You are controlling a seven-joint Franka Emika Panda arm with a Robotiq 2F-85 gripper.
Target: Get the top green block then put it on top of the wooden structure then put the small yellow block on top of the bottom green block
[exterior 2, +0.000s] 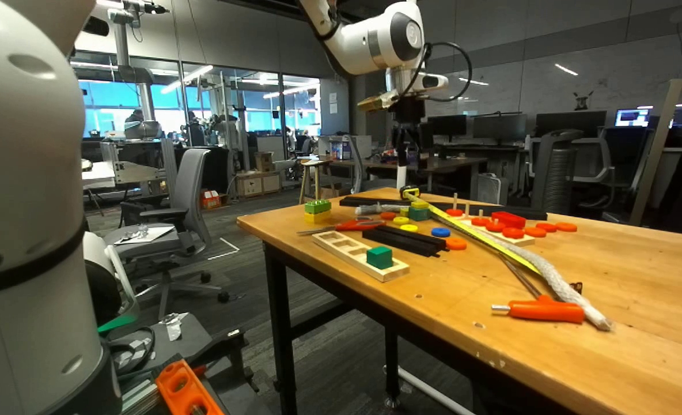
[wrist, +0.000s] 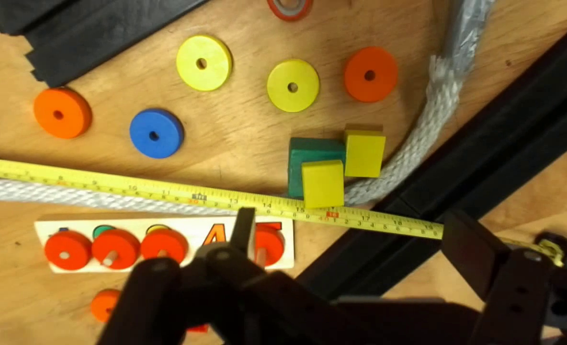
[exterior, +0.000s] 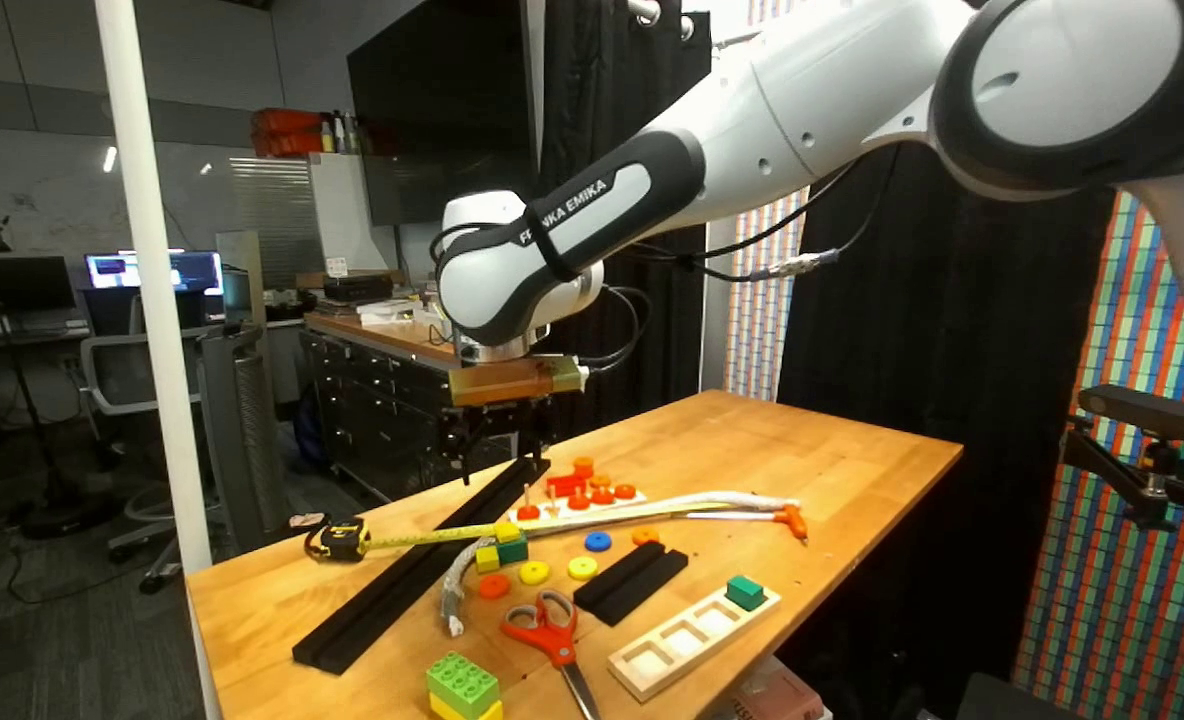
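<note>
A dark green block (exterior: 746, 592) sits on one end of the wooden structure (exterior: 687, 652), a tray with square recesses; both also show in an exterior view as the block (exterior 2: 379, 257) and the tray (exterior 2: 396, 270). Another dark green block (wrist: 299, 155) stands on the table among the discs. A small yellow block (wrist: 323, 184) rests on top of it, seen in both exterior views. A second yellow block (wrist: 365, 154) stands close beside this green block. My gripper (wrist: 348, 215) is open and empty, well above the table; it also shows in an exterior view (exterior: 504, 455).
A tape measure (exterior: 342, 540) and its extended blade run beside the blocks, along a braided rope (exterior 2: 554, 282). A peg board with red discs (wrist: 283, 239), loose discs, black rails (exterior: 422, 570), scissors (exterior: 552, 635), a lime-green studded brick (exterior: 462, 683) and an orange-handled tool (exterior 2: 545, 311) lie around.
</note>
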